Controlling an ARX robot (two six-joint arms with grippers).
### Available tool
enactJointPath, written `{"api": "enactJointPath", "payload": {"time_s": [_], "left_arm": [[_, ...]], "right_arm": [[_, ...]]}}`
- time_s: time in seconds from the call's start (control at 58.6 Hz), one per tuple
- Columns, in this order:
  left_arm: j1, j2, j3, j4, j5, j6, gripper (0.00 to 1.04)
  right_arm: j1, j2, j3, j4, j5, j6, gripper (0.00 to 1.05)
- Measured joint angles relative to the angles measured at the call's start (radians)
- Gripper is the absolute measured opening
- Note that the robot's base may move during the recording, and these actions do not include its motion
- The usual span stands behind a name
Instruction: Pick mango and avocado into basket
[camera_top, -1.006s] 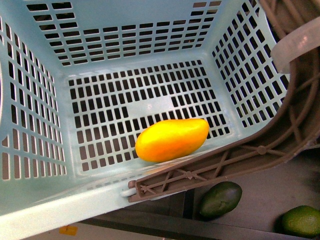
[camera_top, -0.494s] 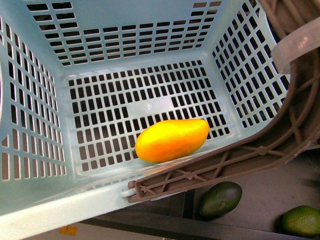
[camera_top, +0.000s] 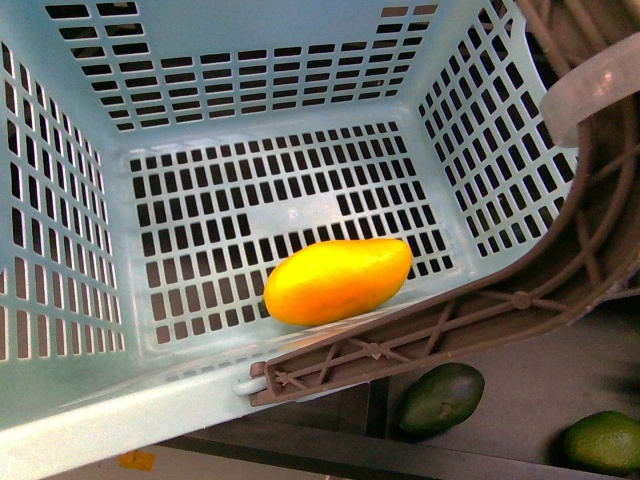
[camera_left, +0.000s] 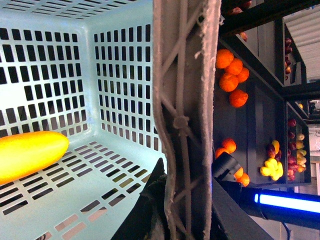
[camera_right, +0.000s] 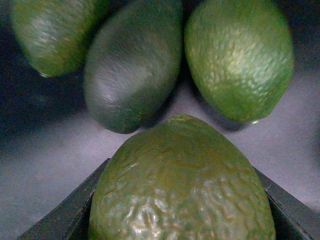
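The pale teal basket (camera_top: 80, 250) fills the front view, with its brown lattice handle (camera_top: 450, 325) folded along the near rim. The yellow-orange mango (camera_top: 338, 280) lies on the basket's slotted floor near that rim; it also shows in the left wrist view (camera_left: 30, 155). My left gripper (camera_left: 182, 212) is shut on the basket's brown handle (camera_left: 182, 100). My right gripper (camera_right: 182, 195) is shut on a bumpy green avocado (camera_right: 180, 160) just above a dark grey shelf. Neither gripper shows in the front view.
Three more green fruits lie close beyond the held avocado: a darker one (camera_right: 132, 65) and two paler ones (camera_right: 237, 55) (camera_right: 50, 30). Below the basket lie a dark green fruit (camera_top: 442, 398) and a paler one (camera_top: 600, 442). Oranges (camera_left: 231, 75) sit on dark shelves.
The basket has shifted slightly in the front view, and the mango in it sits a little further left. The green fruits below have not moved.
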Motion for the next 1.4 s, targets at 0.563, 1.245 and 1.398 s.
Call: {"api": "enactJointPath", "payload": {"time_s": [0.563,1.245,1.398], "left_arm": [[0.000,0.000,0.000,0.000,0.000,0.000,0.08],[0.000,0.000,0.000,0.000,0.000,0.000,0.08],[0.000,0.000,0.000,0.000,0.000,0.000,0.08]], "right_arm": [[0.201,-1.015,-0.220,-0.258,-0.125,-0.009,0.66],[0.938,-0.910,-0.020,-0.196,0.230,0.178,0.66],[0.983,-0.837,0.005,-0.180,0.277,0.198,0.65]]}}
